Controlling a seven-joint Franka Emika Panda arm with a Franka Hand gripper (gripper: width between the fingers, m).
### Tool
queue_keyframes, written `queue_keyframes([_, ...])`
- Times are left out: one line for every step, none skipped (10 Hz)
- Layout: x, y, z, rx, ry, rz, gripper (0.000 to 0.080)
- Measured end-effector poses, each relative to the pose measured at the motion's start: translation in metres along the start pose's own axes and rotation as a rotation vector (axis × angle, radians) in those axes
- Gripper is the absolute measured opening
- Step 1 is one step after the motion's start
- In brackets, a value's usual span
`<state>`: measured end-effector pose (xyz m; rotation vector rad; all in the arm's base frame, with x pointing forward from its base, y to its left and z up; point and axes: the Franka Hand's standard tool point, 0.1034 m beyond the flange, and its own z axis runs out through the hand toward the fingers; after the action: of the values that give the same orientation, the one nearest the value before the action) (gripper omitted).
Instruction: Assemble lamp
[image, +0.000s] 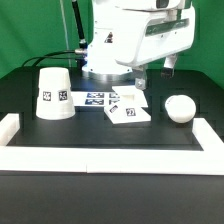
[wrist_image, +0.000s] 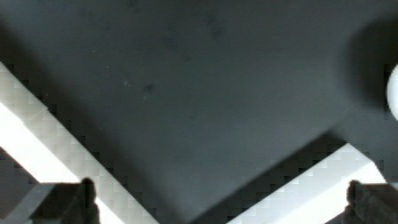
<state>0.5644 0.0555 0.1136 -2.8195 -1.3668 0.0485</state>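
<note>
black gripper (wrist_image: 217, 206) tips cut off in wrist view, spread wide.

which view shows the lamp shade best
The exterior view: the shade stands whole on the table, wide end down, tags toward the camera. The wrist view shows mostly dark table and white rails; a white sliver at its edge may be some part, but I cannot tell which.
</note>
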Motion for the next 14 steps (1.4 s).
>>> queue_keyframes([0.0, 0.0, 0.0, 0.0, 0.0, 0.0, 0.07])
queue_keyframes([0.0, 0.0, 0.0, 0.0, 0.0, 0.0, 0.07])
queue_keyframes([0.0, 0.0, 0.0, 0.0, 0.0, 0.0, 0.07])
queue_keyframes([0.0, 0.0, 0.0, 0.0, 0.0, 0.0, 0.07])
queue_keyframes([-0.001, 0.0, 0.001, 0.0, -0.001, 0.003, 0.07])
queue_keyframes([-0.017, -0.001, 0.002, -0.011, 0.003, 0.065, 0.07])
queue_keyframes([-0.032, -0.01, 0.004, -0.006, -0.01, 0.175, 0.07])
queue_keyframes([-0.038, -0.016, 0.007, 0.002, -0.019, 0.238, 0.07])
queue_keyframes([-0.039, -0.016, 0.009, 0.006, -0.019, 0.242, 0.07])
queue_keyframes([-0.037, -0.014, 0.007, 0.003, -0.014, 0.211, 0.07])
queue_keyframes([-0.037, -0.015, 0.008, 0.004, -0.015, 0.211, 0.07])
queue_keyframes([-0.037, -0.015, 0.009, 0.004, -0.016, 0.211, 0.07])
queue_keyframes([-0.037, -0.015, 0.009, 0.005, -0.016, 0.211, 0.07])
queue_keyframes([-0.041, -0.015, 0.01, 0.005, -0.014, 0.249, 0.07])
